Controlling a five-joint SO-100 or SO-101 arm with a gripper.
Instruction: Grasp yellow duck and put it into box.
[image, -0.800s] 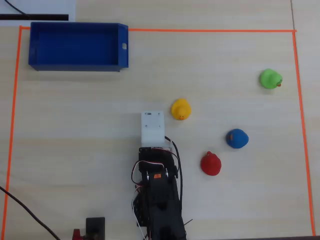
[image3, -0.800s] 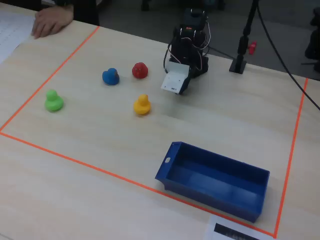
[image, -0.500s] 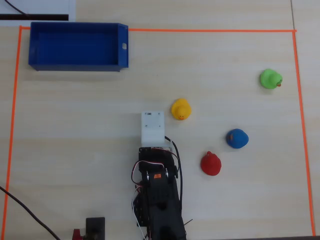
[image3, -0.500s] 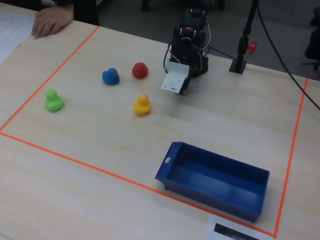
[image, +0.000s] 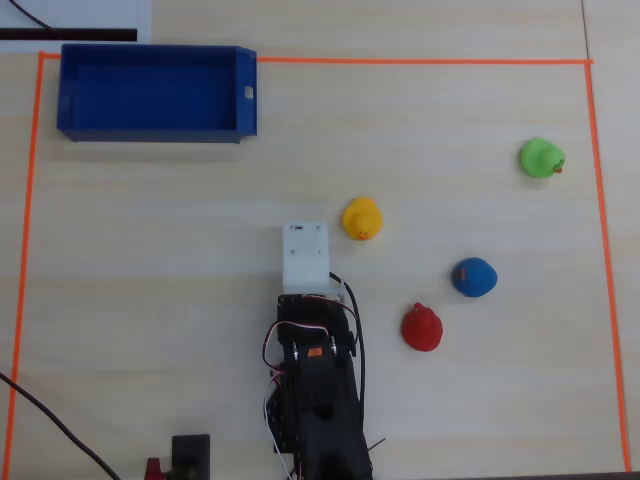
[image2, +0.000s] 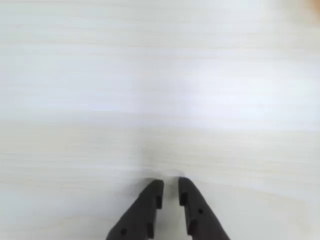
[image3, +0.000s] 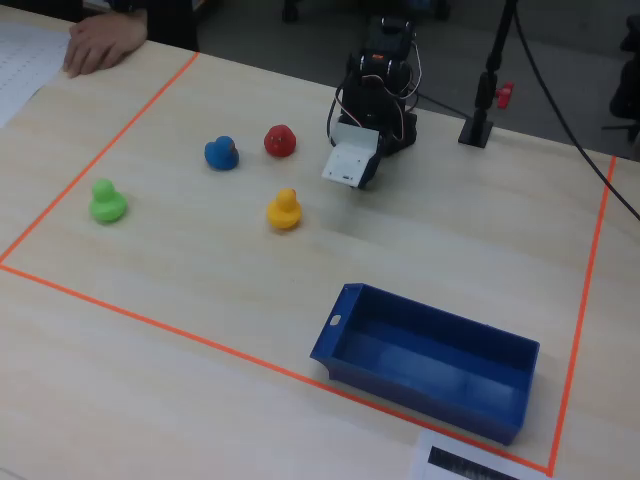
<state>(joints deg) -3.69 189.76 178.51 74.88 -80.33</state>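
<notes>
Small rounded yellow rubber duck (image: 362, 218): likely light, soft, slippery. Pinch body sides low. Your pincer (image2: 170, 185) nearly closed, empty.

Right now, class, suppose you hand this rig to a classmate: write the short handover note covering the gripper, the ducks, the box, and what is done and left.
Gripper: empty, jaws nearly closed with a slim gap, over bare table.
Yellow duck: on the table, just right of the arm's white head in the overhead view, untouched.
Box: empty, at the top-left corner of the orange tape outline.
Green duck, blue duck and red duck: leave them.
Done: nothing. Left: grasp, carry, drop in box.
</notes>
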